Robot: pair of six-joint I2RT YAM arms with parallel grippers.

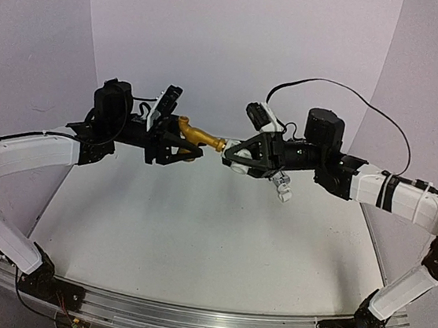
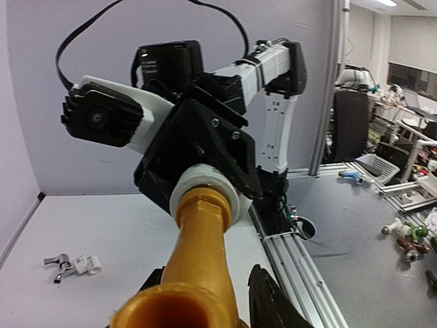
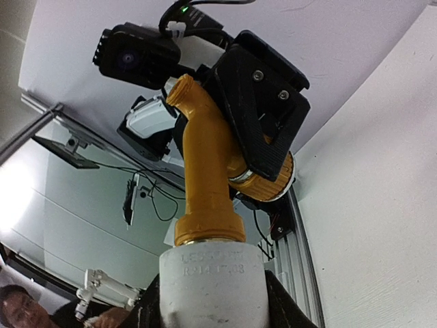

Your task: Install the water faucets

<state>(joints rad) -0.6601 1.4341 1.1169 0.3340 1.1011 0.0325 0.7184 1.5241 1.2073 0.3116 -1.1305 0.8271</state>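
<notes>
The brass-gold faucet (image 1: 201, 137) hangs in mid-air between the arms, above the back of the table. My left gripper (image 1: 184, 138) is shut on its body end. It fills the lower middle of the left wrist view (image 2: 198, 260); a black finger (image 2: 276, 304) shows beside it. Its inlet end sits in a white pipe fitting (image 1: 228, 146), which my right gripper (image 1: 233, 153) is shut on. In the right wrist view the fitting (image 3: 213, 283) sits between the jaws with the faucet (image 3: 208, 171) rising from it. The silver faucet (image 1: 282, 187), with a white fitting on it, lies on the table (image 2: 68, 265).
The white table (image 1: 195, 232) has white backdrop walls behind and at the sides. An aluminium rail (image 1: 201, 320) runs along its near edge and shows in the left wrist view (image 2: 300, 266). A cluttered bench (image 2: 410, 239) lies beyond the table.
</notes>
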